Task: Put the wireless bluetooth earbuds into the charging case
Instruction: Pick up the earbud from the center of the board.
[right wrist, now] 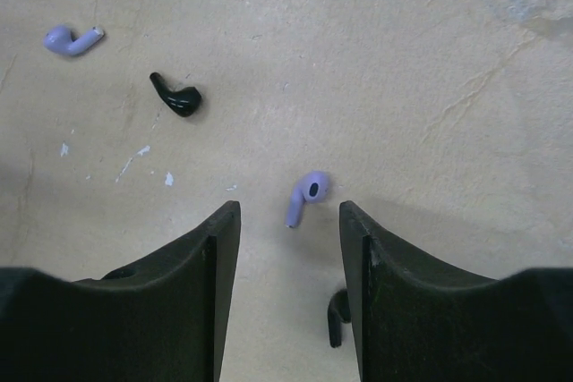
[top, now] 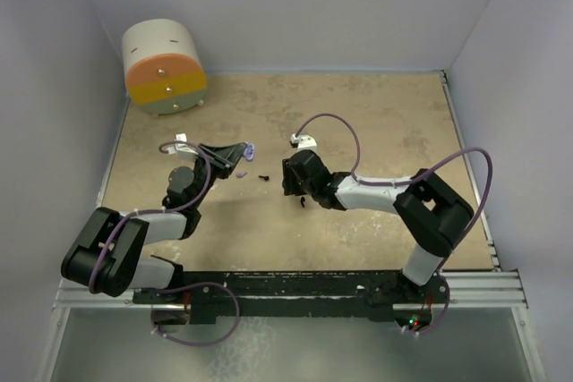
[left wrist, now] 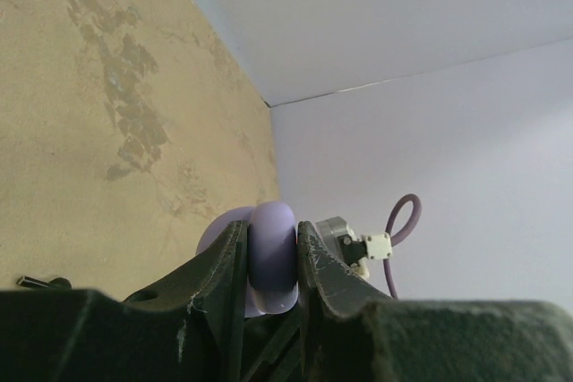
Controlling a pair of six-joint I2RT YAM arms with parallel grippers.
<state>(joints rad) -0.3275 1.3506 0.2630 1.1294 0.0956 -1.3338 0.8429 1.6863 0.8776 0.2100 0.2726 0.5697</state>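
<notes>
Stemmed lavender earbud [right wrist: 307, 196] lying between parted jaws of right gripper [right wrist: 288, 212], black earbud [right wrist: 176, 96] nearby, left gripper [left wrist: 272, 232] clamping lavender charging case [left wrist: 273, 261], contents hidden

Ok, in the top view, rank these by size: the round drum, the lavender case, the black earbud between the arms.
Largest: the round drum.
Then the lavender case, far smaller.
Smallest: the black earbud, a mere speck.
</notes>
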